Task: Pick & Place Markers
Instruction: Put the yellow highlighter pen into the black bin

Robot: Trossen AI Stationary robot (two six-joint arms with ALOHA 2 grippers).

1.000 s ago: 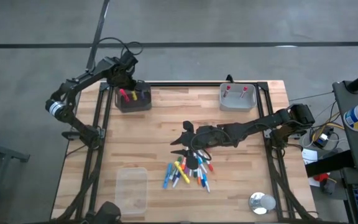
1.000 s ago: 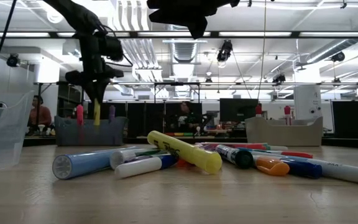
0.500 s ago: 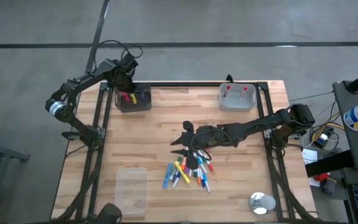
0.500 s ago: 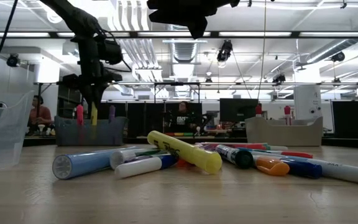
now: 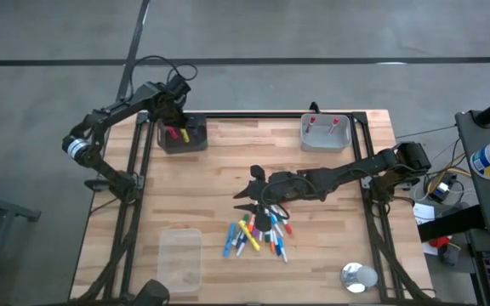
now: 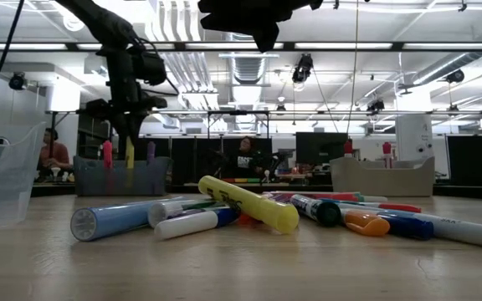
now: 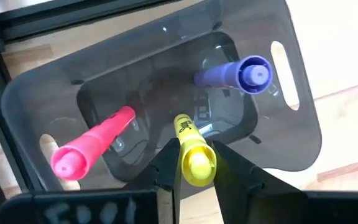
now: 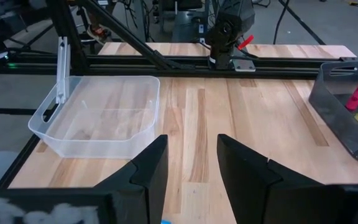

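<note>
A dark bin [image 5: 196, 140] stands at the table's far left. A pink marker [image 7: 92, 143] and a purple marker [image 7: 235, 73] lean inside it against its walls. My left gripper [image 7: 194, 165] is above the bin, shut on a yellow marker [image 7: 188, 140]. A pile of loose markers [image 5: 258, 235] in mixed colours lies flat mid-table toward the near edge [image 6: 249, 205]. My right gripper [image 5: 243, 194] hangs above the pile's far side, open, with nothing between its fingers [image 8: 191, 168]. My left gripper pinches the yellow marker between its two fingers at the marker's upper end [image 7: 196, 163]. The fingers come from above and point steeply down. The marker stands nearly upright below them, its lower end [image 7: 182, 124] down inside the bin. Whether that end touches the bin's floor cannot be told.
A clear plastic tub [image 5: 181, 259] sits near the front left. A grey bin [image 5: 325, 133] holding two red-tipped markers stands at the far right. A round shiny object [image 5: 357, 276] lies at the front right. People show beyond the table in the low view.
</note>
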